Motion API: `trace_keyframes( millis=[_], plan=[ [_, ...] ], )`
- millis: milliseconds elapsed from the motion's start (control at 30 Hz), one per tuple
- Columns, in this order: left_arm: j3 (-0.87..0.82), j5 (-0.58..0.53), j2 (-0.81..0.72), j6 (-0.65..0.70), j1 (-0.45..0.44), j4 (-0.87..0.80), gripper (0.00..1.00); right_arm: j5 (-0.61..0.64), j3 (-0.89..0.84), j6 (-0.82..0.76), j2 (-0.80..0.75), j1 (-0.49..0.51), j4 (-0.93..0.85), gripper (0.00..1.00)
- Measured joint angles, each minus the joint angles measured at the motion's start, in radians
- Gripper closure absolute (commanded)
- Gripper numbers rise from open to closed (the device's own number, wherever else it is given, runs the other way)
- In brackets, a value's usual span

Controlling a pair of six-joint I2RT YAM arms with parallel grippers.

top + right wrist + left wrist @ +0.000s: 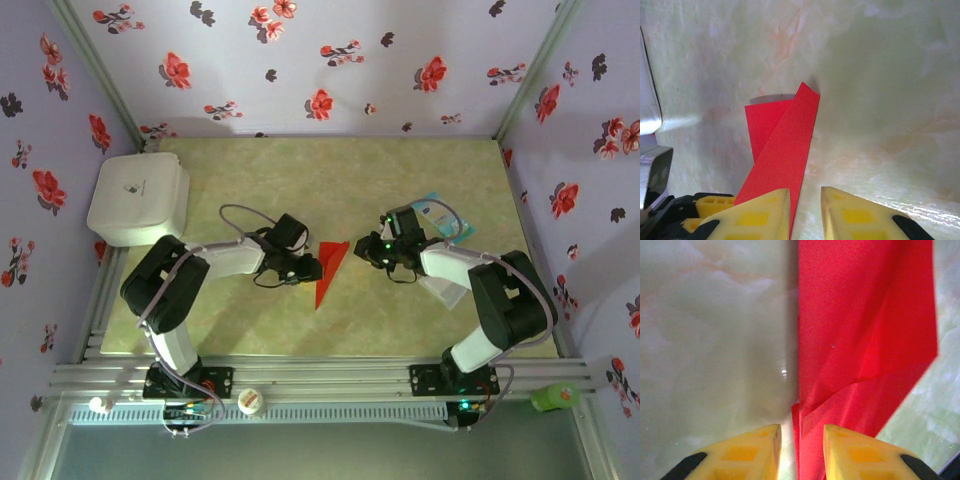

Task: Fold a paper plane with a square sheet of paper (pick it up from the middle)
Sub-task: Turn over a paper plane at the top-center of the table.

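Left gripper [303, 268] sits low over the table [400, 180], jaws a little apart, with an edge of the folded red paper [330, 268] running into the gap. Right gripper [372, 250] is near the paper's other side, jaws narrowly parted. The paper lies mid-table between them.

Layout check: paper at mid-table, between my two grippers.
The paper [330, 268] lies on the table [300, 175], near its centre. My left gripper [308, 268] sits just beside its left edge; my right gripper [366, 250] stands near on its right, apart from it. A packet [447, 214] lies behind the right gripper. A box [138, 198] sits at the table's far-left corner, well apart from the paper.
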Motion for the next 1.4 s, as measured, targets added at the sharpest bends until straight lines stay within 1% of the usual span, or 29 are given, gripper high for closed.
trace_keyframes(
  millis=[133,433,800,967,1133,1400],
  plan=[
    [0.005,0.005,0.008,0.003,0.000,-0.002,0.71,0.000,0.000,0.002,0.000,0.003,0.000,0.76],
    [0.005,0.009,0.016,0.007,-0.002,0.018,0.75,0.000,0.000,0.003,0.011,0.007,0.005,0.76],
    [0.005,0.013,0.024,0.006,-0.003,0.034,0.76,0.000,0.000,0.008,0.011,0.011,0.022,0.75],
    [0.005,0.013,0.025,0.006,-0.004,0.040,0.80,0.000,0.000,0.009,0.017,0.011,0.024,0.75],
    [0.005,0.017,0.032,0.002,-0.011,0.092,0.82,0.000,0.000,0.009,0.028,0.016,0.026,0.74],
    [0.000,0.028,0.032,-0.004,-0.011,0.136,0.93,0.000,0.000,0.009,0.035,0.018,0.026,0.73]
  ],
)
